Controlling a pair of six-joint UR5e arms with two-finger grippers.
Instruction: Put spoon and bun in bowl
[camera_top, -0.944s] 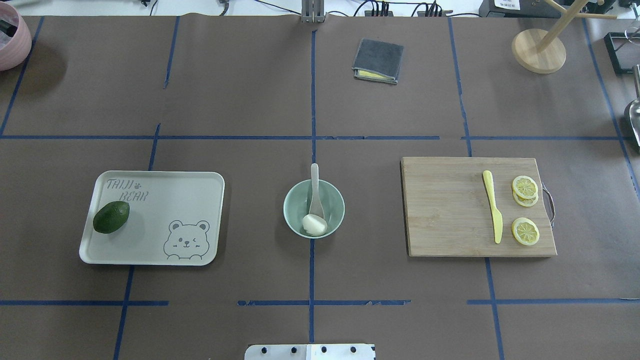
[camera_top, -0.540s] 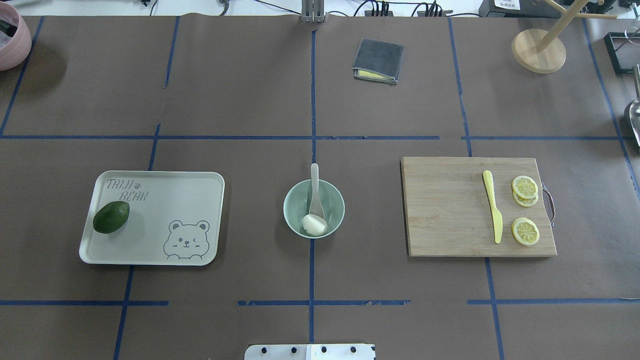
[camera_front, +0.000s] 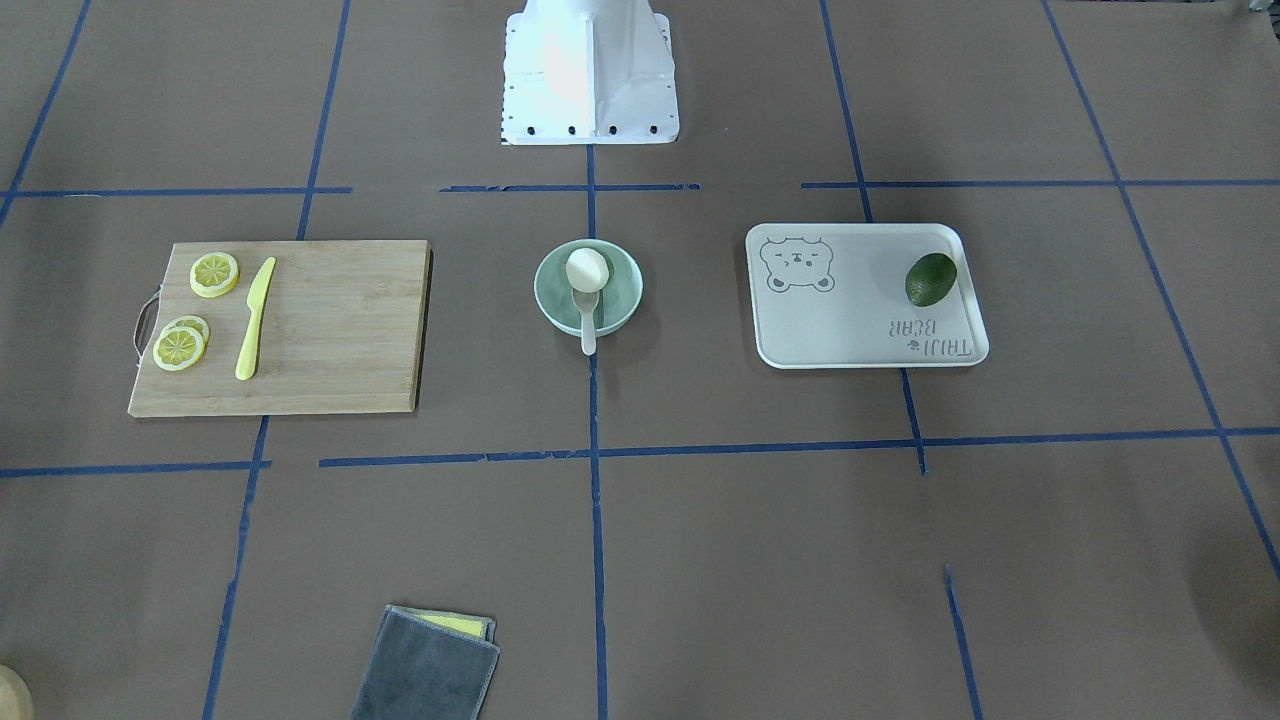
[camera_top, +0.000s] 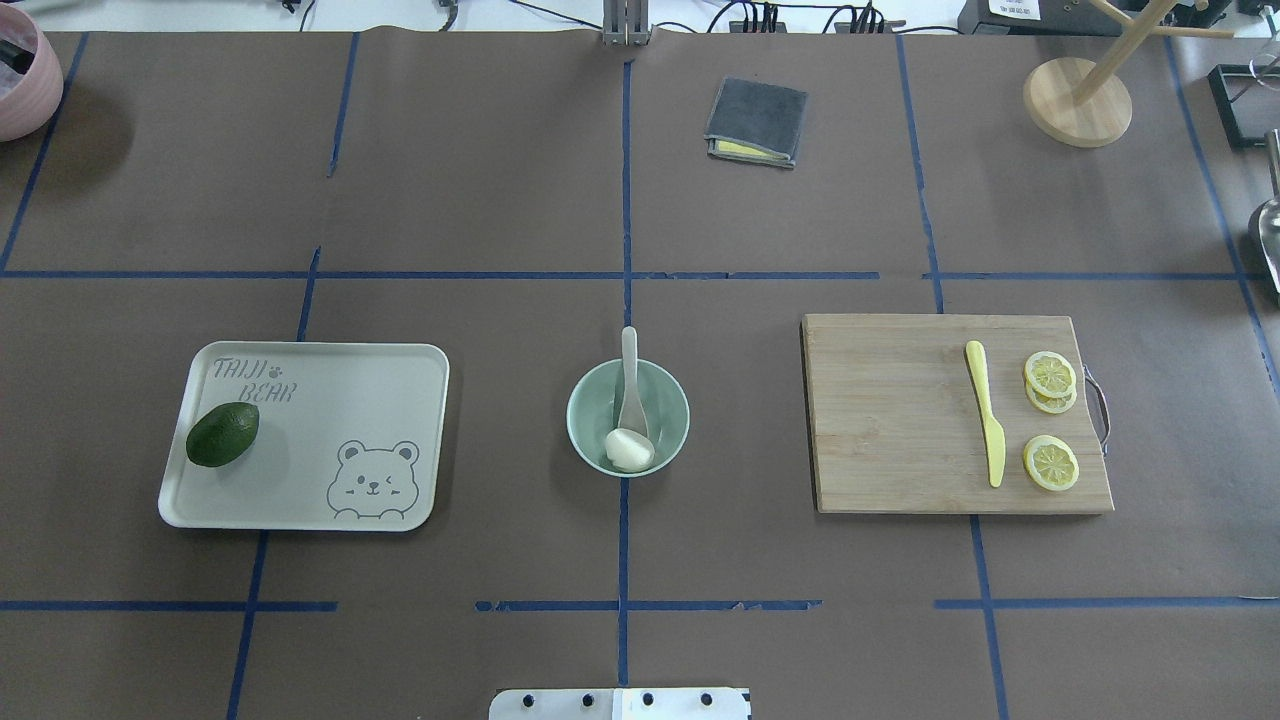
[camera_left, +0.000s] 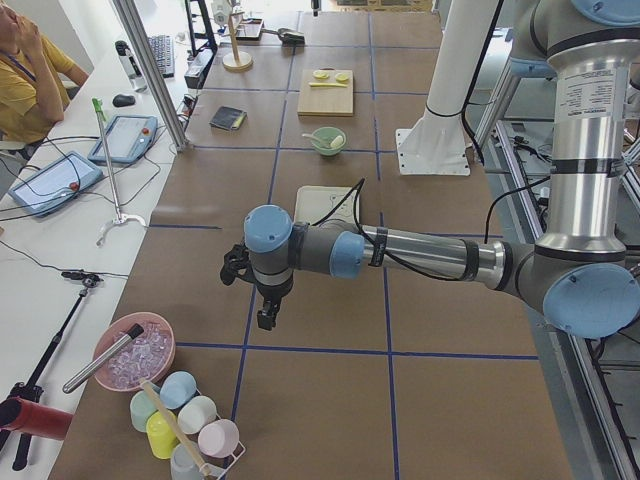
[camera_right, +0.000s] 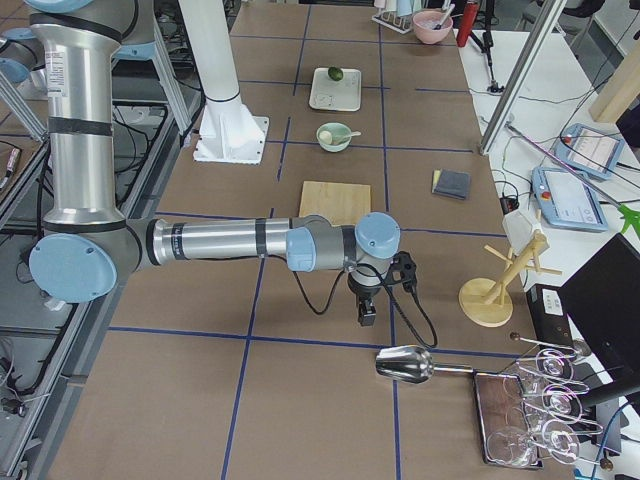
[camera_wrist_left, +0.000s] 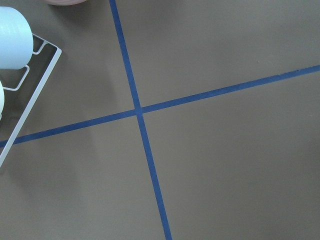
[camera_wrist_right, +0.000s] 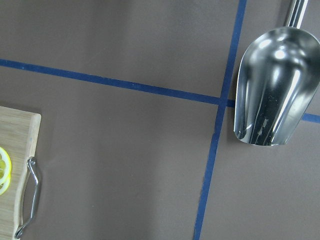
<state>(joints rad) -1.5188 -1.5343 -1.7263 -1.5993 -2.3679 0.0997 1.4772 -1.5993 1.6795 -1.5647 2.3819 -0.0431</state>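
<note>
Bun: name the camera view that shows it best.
Exterior front-facing: the bun shows whole and round in the bowl, next to the spoon. Overhead shows it too, tucked against the near rim. Both side views show only a tiny speck; the wrist views miss it.

Avocado (camera_top: 222, 434) on bear tray (camera_top: 330, 480), knife (camera_top: 985, 412), lemon slices (camera_top: 1050, 463) on board (camera_top: 890, 420)
</note>
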